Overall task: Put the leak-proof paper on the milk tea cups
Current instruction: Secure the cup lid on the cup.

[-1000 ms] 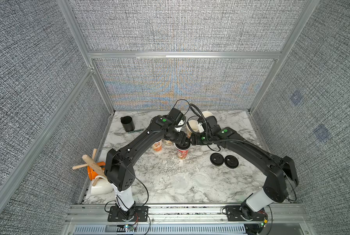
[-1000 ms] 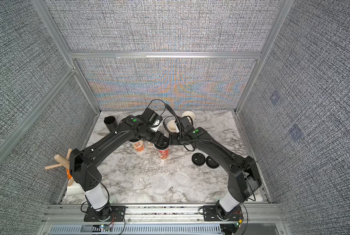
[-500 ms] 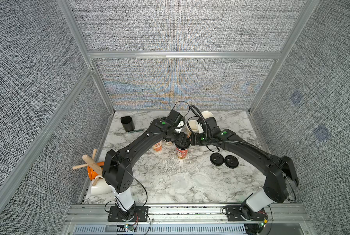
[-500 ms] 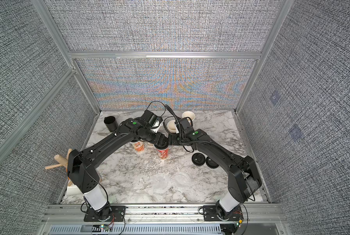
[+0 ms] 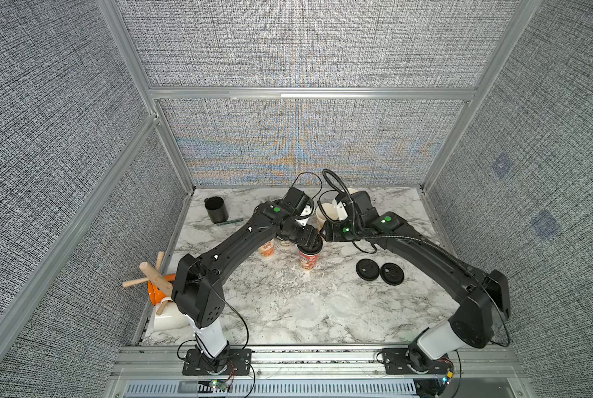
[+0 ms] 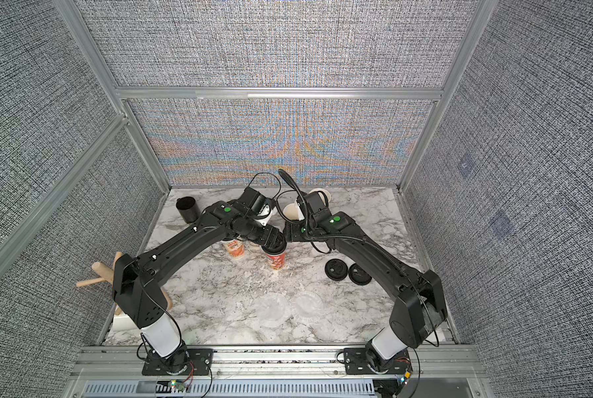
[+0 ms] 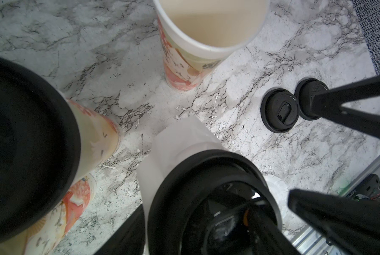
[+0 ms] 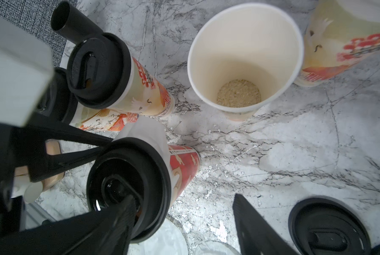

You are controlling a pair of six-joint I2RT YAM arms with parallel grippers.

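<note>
A red-printed milk tea cup (image 5: 308, 260) stands mid-table with a black lid (image 8: 127, 183) on it. A sheet of leak-proof paper (image 7: 178, 141) is caught under that lid and hangs down the cup's side. My left gripper (image 5: 309, 241) is open right over this lid, one finger (image 7: 125, 236) beside the paper. My right gripper (image 8: 182, 197) is open too, with one finger (image 8: 114, 223) above the lid and the other clear of the cup. Two more lidded cups (image 8: 144, 88) stand behind. An open cup (image 8: 244, 55) holds grains. Two loose papers (image 5: 308, 306) (image 5: 341, 303) lie near the front.
Two spare black lids (image 5: 368, 269) (image 5: 391, 274) lie right of the cups. A plain black cup (image 5: 215, 209) stands at the back left. Another open printed cup (image 5: 351, 192) is by the back wall. A wooden rack and orange bowl (image 5: 157, 289) sit at the left edge.
The left arm has settled very slightly over the lidded cup. Both grippers keep the same opening.
</note>
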